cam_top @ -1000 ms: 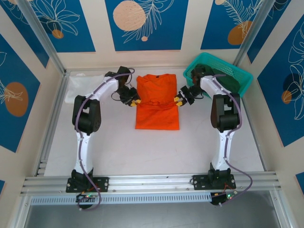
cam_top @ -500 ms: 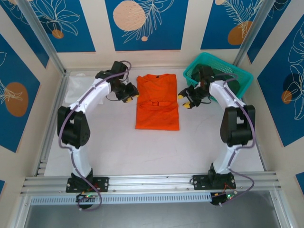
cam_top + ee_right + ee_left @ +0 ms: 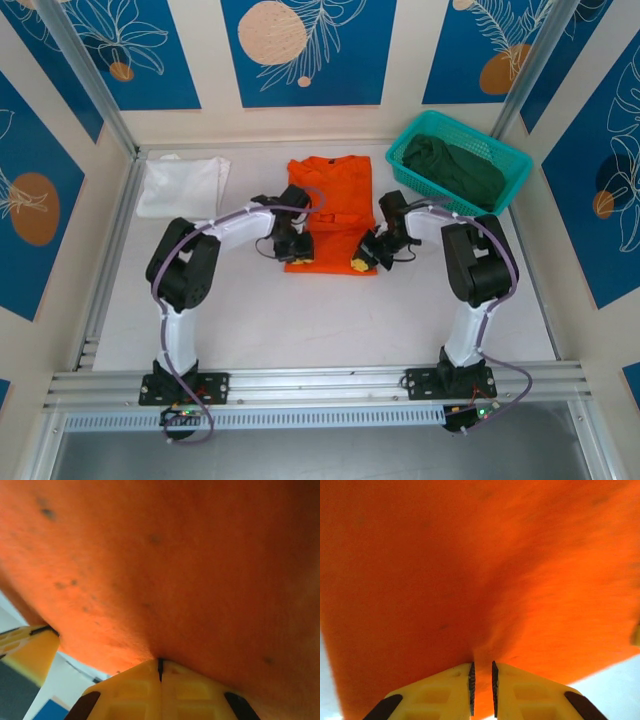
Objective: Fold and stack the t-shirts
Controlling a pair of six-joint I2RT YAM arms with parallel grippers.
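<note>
The top view is bright and even, lit from overhead: the white bench (image 3: 330,310) carries no glare, and shadows on it are faint and soft-edged. Focus holds from front to back, though the frame posts (image 3: 85,75) splay outward toward the corners. Both wrist views are much softer — the orange t-shirt (image 3: 470,570) lies so close to the lens that its weave blurs into a smooth glow. In the left wrist view a darker crease of shadow rises from the left hand (image 3: 482,672), whose yellow fingers (image 3: 440,692) look fairly crisp. In the right wrist view the cloth dims toward the upper right, above the evenly lit right hand (image 3: 160,666).
</note>
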